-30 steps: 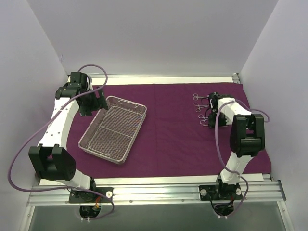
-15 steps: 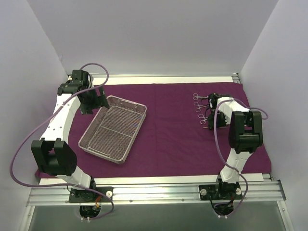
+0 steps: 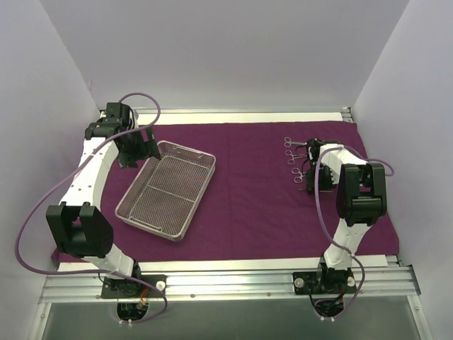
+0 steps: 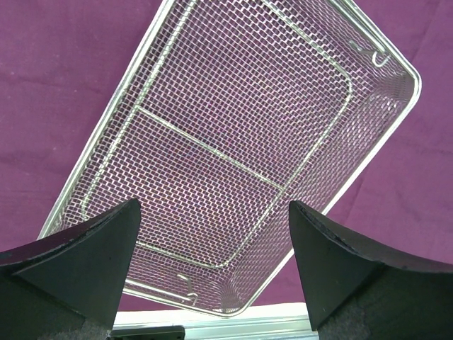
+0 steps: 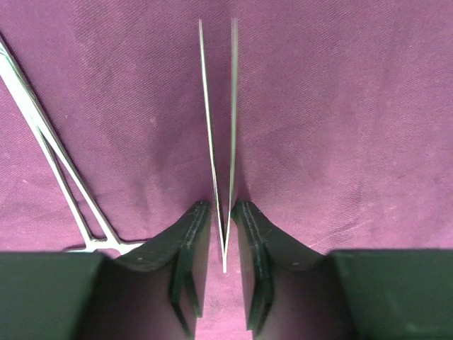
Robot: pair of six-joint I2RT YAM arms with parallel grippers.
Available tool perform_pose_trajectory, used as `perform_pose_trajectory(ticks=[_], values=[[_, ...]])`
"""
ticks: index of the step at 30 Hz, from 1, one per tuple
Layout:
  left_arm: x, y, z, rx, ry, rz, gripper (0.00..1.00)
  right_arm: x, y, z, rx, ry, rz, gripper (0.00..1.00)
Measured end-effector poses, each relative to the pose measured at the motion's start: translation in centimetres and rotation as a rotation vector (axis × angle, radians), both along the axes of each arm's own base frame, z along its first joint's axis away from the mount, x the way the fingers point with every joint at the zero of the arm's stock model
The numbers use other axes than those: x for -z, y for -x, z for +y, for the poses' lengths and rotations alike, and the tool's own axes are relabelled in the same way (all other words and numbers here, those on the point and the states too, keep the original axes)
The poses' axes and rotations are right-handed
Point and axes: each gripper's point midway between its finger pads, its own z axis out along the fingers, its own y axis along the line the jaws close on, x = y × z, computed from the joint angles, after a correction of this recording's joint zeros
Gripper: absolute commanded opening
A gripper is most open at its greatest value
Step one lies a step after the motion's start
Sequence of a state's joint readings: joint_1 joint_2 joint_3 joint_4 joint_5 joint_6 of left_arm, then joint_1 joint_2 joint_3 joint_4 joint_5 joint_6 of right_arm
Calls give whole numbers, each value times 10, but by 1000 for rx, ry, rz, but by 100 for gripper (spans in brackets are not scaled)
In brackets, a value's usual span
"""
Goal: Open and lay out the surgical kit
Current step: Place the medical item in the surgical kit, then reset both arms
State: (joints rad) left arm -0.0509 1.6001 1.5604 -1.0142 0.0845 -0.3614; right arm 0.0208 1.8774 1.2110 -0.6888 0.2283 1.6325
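Left gripper (image 4: 212, 265): jaws wide over wire-mesh tray (image 4: 241, 127), one corner hidden by a finger. Right gripper (image 5: 223, 241): jaws narrow around tweezers (image 5: 210, 127), grip unclear. Forceps (image 5: 41, 134) on the purple cloth (image 3: 255, 184), cut off at left.

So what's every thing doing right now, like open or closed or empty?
purple cloth: spread out flat.
wire-mesh tray: empty, resting on the cloth.
ring-handled instruments: laid in a row on the cloth.
tweezers: tips apart, back end between the right fingers.
left fingers: wide open above the tray, holding nothing.
right fingers: slightly apart around the tweezers; squeezing or not, can't tell.
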Motion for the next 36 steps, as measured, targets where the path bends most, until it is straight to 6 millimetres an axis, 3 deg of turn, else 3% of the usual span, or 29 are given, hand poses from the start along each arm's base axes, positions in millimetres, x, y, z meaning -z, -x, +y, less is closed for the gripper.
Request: perform_pose_trajectory(ticks=[7,13,14,15,17,22,25,31,36], values=[[9,7,-17,78,80,18,94,0,0,0,-21,-1,5,38],[15,15,-36,161,176,15,94,-5,-3,4,-66,1,7,71],[13,14,-39,171,190,5,94,-9,-5,5,-85,6,-2,84],[12,14,-42,181,205,-6,94,-15,-9,7,-106,12,-14,92],[8,15,-46,196,226,-26,94,-31,-16,11,-171,29,-47,100],[1,19,-49,200,246,-59,94,-85,-33,31,-399,92,-155,100],[2,24,-51,191,266,-61,94,-103,-34,52,-575,135,-177,100],[10,42,-63,180,336,-55,94,-105,-26,103,-938,185,-190,100],[9,54,-76,175,395,-89,94,-104,6,113,-1065,219,-271,100]])
